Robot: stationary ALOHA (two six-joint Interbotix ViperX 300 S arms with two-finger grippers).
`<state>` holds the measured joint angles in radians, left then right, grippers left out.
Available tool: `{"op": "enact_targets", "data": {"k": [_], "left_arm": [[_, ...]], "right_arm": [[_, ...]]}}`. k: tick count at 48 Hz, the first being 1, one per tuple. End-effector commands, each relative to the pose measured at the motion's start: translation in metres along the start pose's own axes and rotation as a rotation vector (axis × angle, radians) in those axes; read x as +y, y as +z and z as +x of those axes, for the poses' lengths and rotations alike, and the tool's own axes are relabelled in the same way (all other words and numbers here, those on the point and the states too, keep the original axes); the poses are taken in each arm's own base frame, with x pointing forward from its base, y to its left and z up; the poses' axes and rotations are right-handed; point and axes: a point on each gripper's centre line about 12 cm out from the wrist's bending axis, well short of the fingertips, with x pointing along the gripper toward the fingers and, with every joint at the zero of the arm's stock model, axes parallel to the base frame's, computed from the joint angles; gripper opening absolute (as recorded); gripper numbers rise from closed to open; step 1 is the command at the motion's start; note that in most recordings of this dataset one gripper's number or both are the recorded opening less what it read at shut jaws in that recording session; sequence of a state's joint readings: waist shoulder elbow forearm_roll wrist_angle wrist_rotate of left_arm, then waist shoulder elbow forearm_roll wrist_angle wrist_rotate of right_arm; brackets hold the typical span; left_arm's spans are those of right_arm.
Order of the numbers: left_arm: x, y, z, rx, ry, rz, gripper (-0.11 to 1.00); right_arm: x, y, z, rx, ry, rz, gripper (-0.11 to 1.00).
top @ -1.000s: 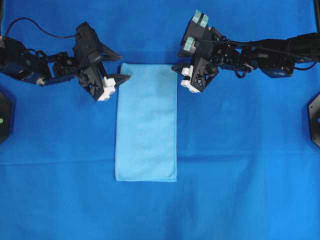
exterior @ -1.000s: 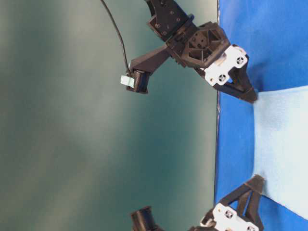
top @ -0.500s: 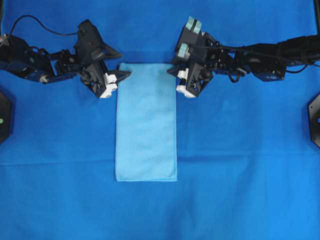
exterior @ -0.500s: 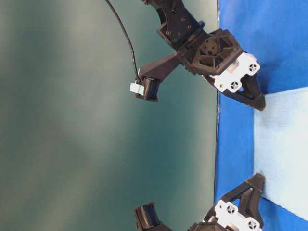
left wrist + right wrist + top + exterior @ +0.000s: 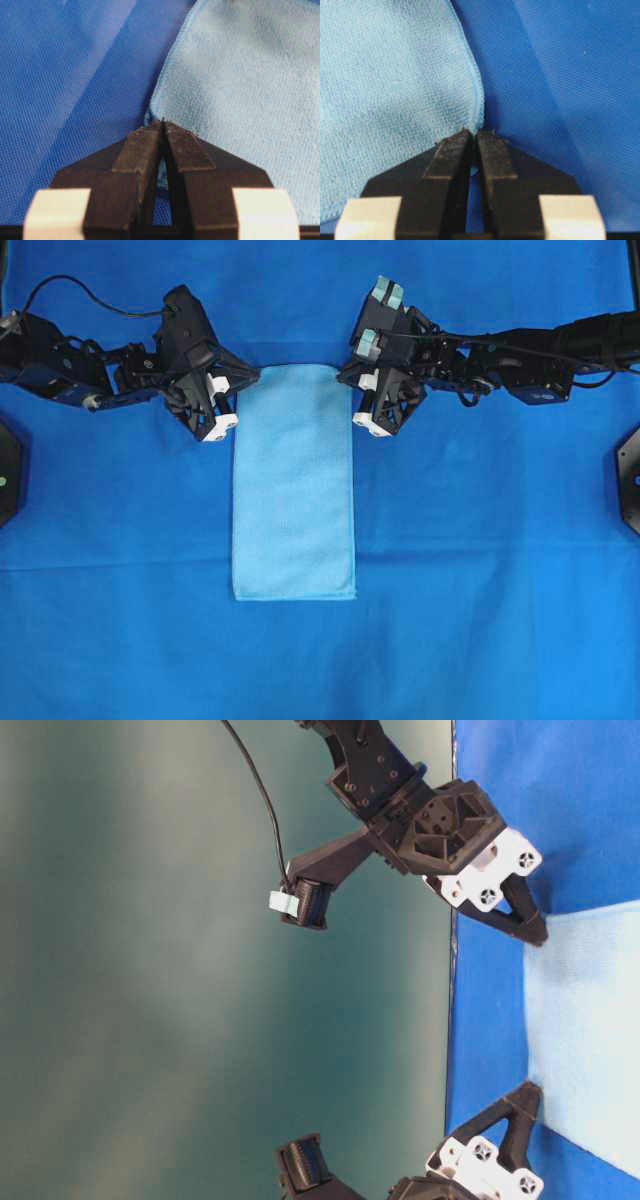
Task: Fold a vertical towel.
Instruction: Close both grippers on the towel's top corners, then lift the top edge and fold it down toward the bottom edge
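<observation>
Towel (image 5: 293,480) flat on the table cloth (image 5: 480,540), long side running away from the arms, near end squared off, far end up between the two grippers. Left gripper (image 5: 248,372) at the far left corner, fingers (image 5: 145,150) pressed together on the towel's edge, fabric pinched up slightly there. Right gripper (image 5: 345,374) at the far right corner, likewise closed, stitched hem caught between its fingertips (image 5: 451,152). Both low at cloth level in the table-level view, tips meeting the towel's corners. Rest of the towel smooth and unlifted.
</observation>
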<state>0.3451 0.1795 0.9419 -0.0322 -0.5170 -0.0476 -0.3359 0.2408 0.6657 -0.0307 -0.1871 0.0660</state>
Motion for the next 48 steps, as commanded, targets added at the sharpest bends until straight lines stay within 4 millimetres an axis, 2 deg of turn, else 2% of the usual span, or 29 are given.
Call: {"op": "enact_targets", "data": {"k": [1,15,32,40,48], "left_arm": [[-0.002,0.025,-0.008,-0.060,-0.005,0.011,0.01],[0.001,0.064,-0.038,-0.123,0.005,0.077,0.01],[0.002,0.069,-0.044,-0.128,0.009,0.081,0.01],[-0.015,0.073,-0.056,-0.131,-0.036,0.093,0.01],[-0.049,0.072,-0.072,-0.126,-0.129,0.132,0.01]], "right_arm": [[-0.001,0.019,-0.016,-0.062,-0.002,0.009,0.05],[-0.006,0.042,-0.052,-0.160,-0.010,0.014,0.05],[-0.008,0.049,-0.061,-0.189,-0.015,0.019,0.05],[0.005,0.055,-0.074,-0.214,0.014,0.000,0.05],[0.032,0.057,-0.096,-0.241,0.074,-0.034,0.05]]}}
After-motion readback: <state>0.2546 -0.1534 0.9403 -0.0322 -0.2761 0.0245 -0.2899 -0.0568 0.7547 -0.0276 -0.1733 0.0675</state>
